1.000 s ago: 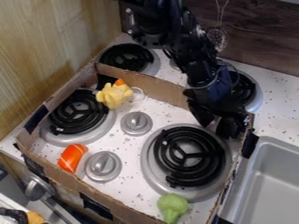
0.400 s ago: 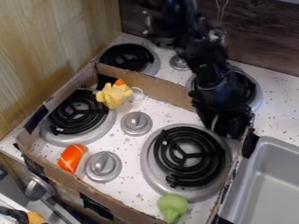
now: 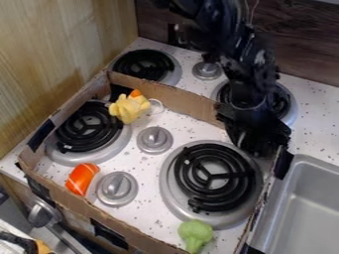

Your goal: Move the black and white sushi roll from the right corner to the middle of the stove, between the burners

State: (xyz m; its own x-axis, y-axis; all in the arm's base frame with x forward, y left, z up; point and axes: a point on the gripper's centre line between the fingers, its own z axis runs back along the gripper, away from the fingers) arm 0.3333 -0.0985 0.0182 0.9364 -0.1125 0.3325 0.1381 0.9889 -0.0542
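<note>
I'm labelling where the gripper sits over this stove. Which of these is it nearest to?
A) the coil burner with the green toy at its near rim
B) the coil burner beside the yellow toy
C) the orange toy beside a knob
A: the black gripper hangs by the far right edge of the coil burner, across from the green toy at that burner's near rim.

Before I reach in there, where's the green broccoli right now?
The broccoli sits at the bottom of the camera view, just below the large right-hand burner.
</note>
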